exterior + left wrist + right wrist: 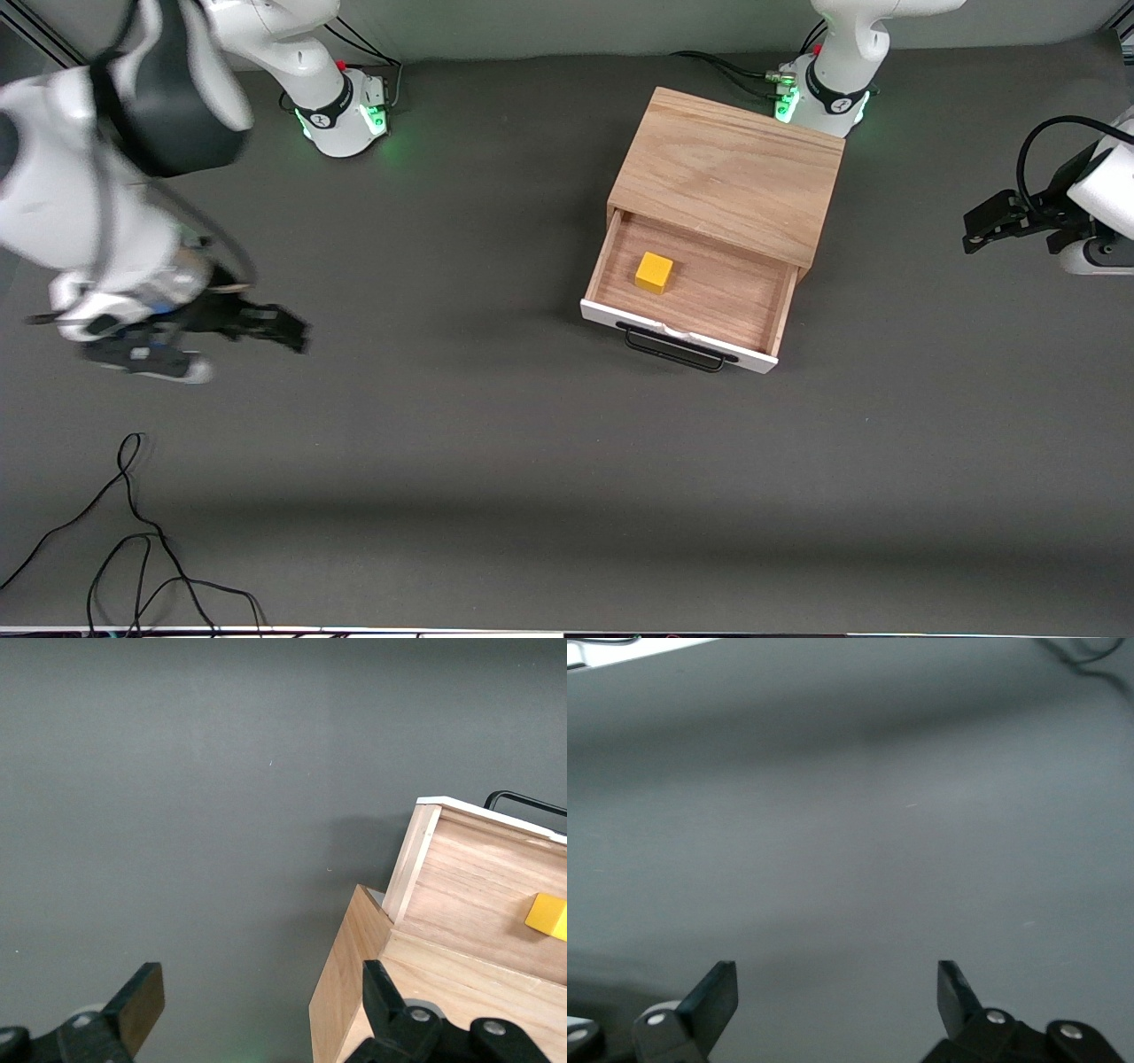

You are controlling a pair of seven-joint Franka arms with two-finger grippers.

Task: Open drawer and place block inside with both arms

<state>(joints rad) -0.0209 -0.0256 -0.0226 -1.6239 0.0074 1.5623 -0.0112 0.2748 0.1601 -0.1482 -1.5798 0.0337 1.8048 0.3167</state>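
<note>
Block in the open drawer — both my grippers empty.

The drawer [700, 297] stands pulled out of the wooden box [728, 175], and the yellow block [654, 272] sits on its floor, toward the right arm's end of the drawer. My right gripper [292, 332] hangs over bare table well apart from the drawer, fingers spread wide; my left gripper [257, 1010] hangs just beside the box — also spread, holding nothing.
</note>
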